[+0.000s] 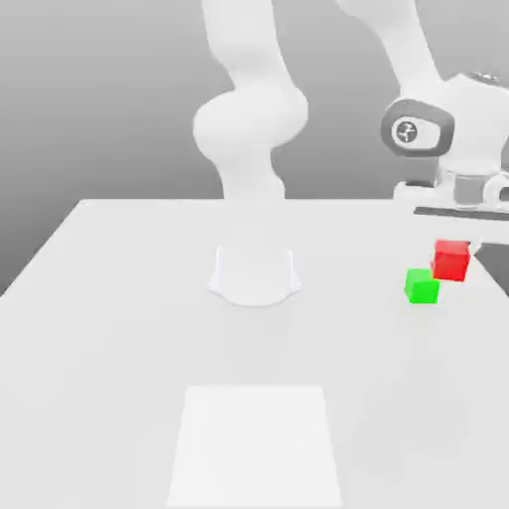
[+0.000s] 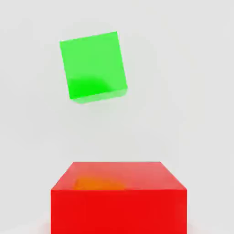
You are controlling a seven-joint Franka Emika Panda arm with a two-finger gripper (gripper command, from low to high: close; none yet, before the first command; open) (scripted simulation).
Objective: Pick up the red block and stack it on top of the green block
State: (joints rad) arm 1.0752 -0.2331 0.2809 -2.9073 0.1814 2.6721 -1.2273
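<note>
red block [image 1: 450, 260] stacking looks past its midpoint: pickup done, while lining up, lowering and letting go remain. the pale table [image 1: 119, 328] spreads across the lower frame of the exterior view, its slanting side edge fairly near the work at the exterior view's right; open room lies towards the middle and lower left. the white arm [image 1: 249, 124] reaches from upper centre to upper right, where its claw [image 1: 457, 256] grasps the red block, raised off the tabletop at middle right. just lower left of it sits the green block [image 1: 423, 287], bare on top and, in the hand view, turned askew to the red one, so a sideways shift and perhaps a small twist seem due.
</note>
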